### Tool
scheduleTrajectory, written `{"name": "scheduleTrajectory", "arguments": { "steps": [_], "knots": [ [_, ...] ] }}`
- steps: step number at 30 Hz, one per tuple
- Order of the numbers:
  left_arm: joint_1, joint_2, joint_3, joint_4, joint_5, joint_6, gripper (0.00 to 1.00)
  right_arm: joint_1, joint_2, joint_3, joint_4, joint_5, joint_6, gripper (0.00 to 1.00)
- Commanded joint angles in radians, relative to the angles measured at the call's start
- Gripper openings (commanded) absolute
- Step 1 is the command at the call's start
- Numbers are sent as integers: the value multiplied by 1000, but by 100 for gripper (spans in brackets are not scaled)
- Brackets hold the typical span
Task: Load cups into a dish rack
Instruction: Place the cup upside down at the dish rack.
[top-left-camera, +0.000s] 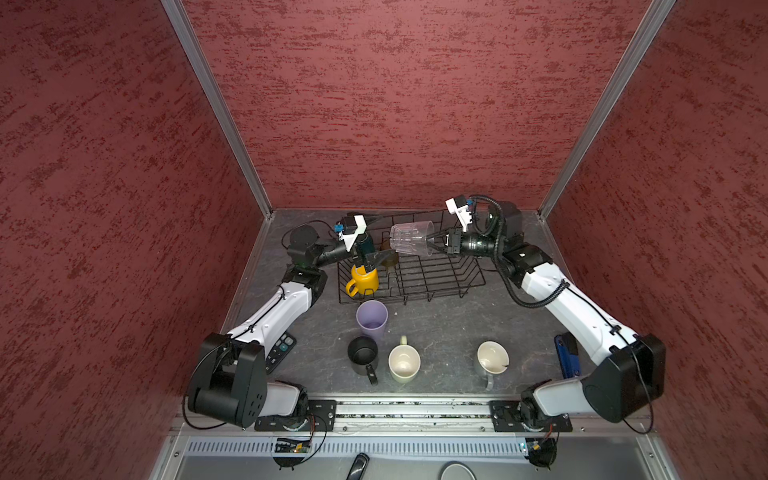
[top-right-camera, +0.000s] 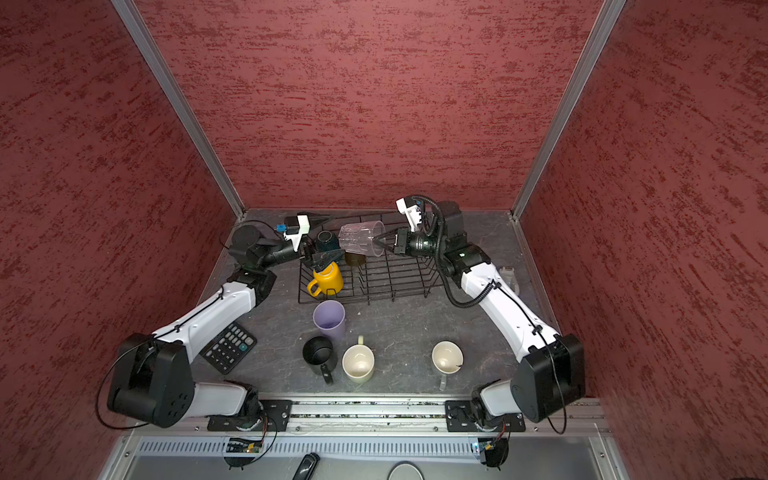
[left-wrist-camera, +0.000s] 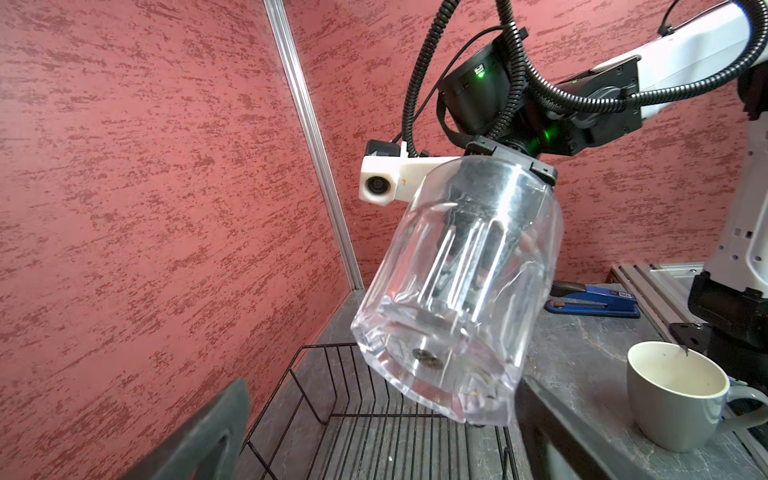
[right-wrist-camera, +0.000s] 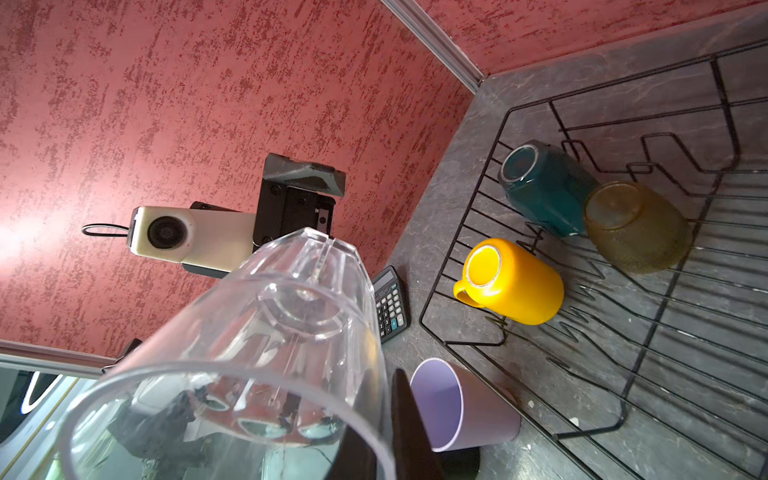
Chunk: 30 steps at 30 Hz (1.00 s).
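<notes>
In right pincer (top-left-camera: 431, 245), clear glass (top-left-camera: 411, 239)

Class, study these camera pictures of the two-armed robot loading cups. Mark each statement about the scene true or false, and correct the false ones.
1. The right gripper is shut on the rim of the clear ribbed glass. True.
2. The yellow handled mug stands upright on the grey stone-patterned table. False: it sits upside down in the black wire dish rack.
3. The left gripper is open and empty. True.
4. The lilac tapered tumbler lies inside the rack. False: it stands upright on the table, just outside the rack.
</notes>
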<state>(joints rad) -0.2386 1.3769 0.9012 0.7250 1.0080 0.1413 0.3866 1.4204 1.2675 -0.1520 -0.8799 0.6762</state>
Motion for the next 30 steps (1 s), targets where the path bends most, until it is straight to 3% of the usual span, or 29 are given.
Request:
{"name": "scheduleTrajectory", "arguments": {
  "steps": [1,30],
  "knots": [
    [-15,14,34,44,55,-27,100,1,8,-9,102,-74,41,0],
    [-109,142,120,166,159,-114,98,38,63,-52,258,-120,144,0]
  ]
}}
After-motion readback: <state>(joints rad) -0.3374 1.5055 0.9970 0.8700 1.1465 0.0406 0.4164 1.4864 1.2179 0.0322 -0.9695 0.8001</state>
